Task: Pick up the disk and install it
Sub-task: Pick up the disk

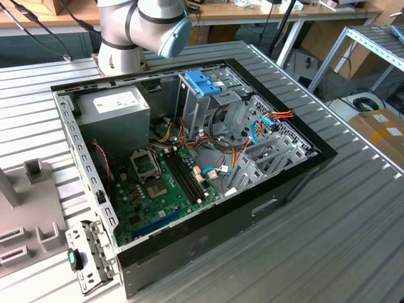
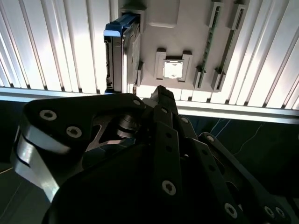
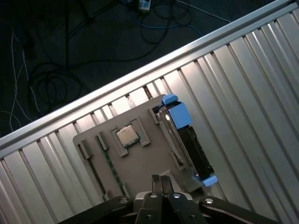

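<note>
Pick-up stage, in my judgement: the hand hovers empty and closed tight over the grey holder on the table. The disk stands on edge in that holder. Grasping it calls for opening wide enough to straddle its blue rails.

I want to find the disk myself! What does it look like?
Find the ribbed metal table, then the flat grey tray lying on it. The disk stands on its edge at one side of that tray. It is the only dark slab with bright blue ends; the chip is small and silvery, the memory sticks thin and green.
</note>
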Tool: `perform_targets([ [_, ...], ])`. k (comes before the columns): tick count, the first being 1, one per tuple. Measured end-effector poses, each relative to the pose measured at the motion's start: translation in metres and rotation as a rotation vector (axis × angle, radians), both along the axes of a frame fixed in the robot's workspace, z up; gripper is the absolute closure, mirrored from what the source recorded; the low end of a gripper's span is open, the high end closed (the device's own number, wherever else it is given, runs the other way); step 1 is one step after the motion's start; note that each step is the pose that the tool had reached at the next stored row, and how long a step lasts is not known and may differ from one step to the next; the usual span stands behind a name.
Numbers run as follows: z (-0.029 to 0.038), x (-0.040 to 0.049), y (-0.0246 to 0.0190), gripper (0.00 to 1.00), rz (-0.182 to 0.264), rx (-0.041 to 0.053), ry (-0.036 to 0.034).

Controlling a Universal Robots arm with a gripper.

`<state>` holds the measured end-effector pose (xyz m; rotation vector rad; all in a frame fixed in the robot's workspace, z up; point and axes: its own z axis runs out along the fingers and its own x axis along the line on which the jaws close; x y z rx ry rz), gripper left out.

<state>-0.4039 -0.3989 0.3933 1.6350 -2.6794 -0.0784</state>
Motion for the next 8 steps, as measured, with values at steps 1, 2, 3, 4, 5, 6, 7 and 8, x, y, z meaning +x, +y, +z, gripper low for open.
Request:
perform_targets([
  [1,0.0000,0.0000,0.0000,0.89,0.005,0.0000,0.0000],
  [2,0.0000,0.0000,0.0000,0.89,0.017,0.0000,0.0001],
  [3,0.0000,0.0000,0.0000,0.89,0.024,0.0000,0.0000],
  [4,0.0000,0.0000,0.0000,0.89,0.029,0.0000,0.0000],
  [5,0.0000,0.0000,0.0000,0.89,0.033,0.0000,0.0000],
  [6,0.0000,0.0000,0.0000,0.89,0.040,0.0000,-0.0001],
  [7,0.0000,0.0000,0.0000,0.89,0.050,0.0000,0.0000],
  [8,0.0000,0.0000,0.0000,0.89,0.054,0.0000,0.0000],
])
